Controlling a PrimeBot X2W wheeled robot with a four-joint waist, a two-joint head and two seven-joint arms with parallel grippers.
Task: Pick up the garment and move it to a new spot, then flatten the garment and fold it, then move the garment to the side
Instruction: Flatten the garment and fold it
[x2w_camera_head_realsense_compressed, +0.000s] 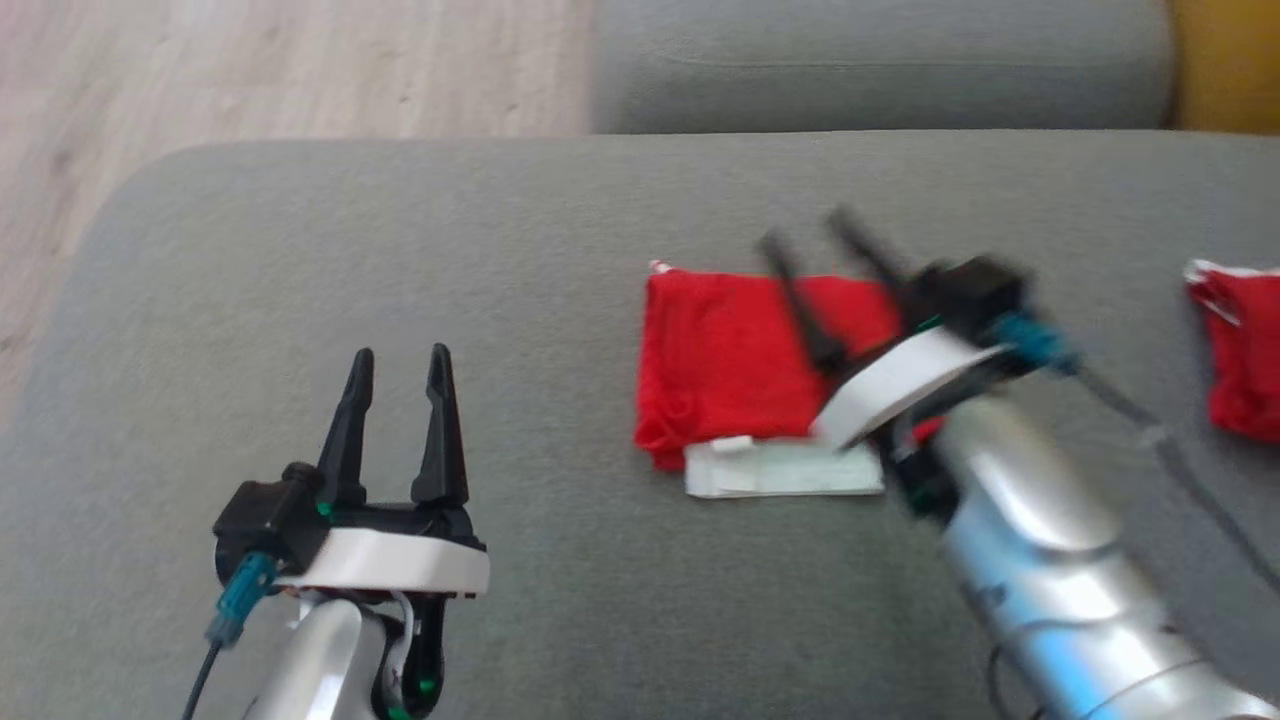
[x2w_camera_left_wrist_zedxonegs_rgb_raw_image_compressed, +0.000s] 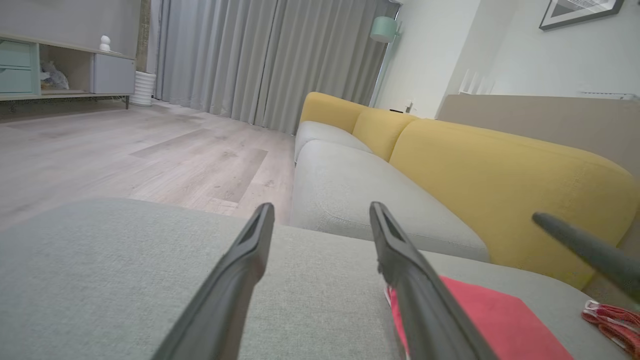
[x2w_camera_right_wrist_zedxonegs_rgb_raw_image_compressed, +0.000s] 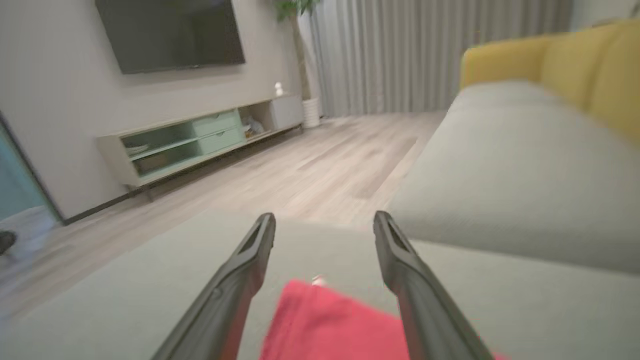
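Now fold looks done; right pincer (x2w_camera_head_realsense_compressed: 805, 229) wide over red garment (x2w_camera_head_realsense_compressed: 730, 350), left pincer (x2w_camera_head_realsense_compressed: 401, 352) wide, idle. Next likely: pinch stack, shift sideways.

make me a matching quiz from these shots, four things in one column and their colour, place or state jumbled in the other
Things:
1. left tool
2. right tool
3. folded red garment
4. sofa backrest

Descriptions:
a. yellow
b. open, over the folded red garment
c. lying flat on the grey cushion
d. open, over bare cushion, to the garment's left

Pairs: 1-d; 2-b; 3-c; 4-a
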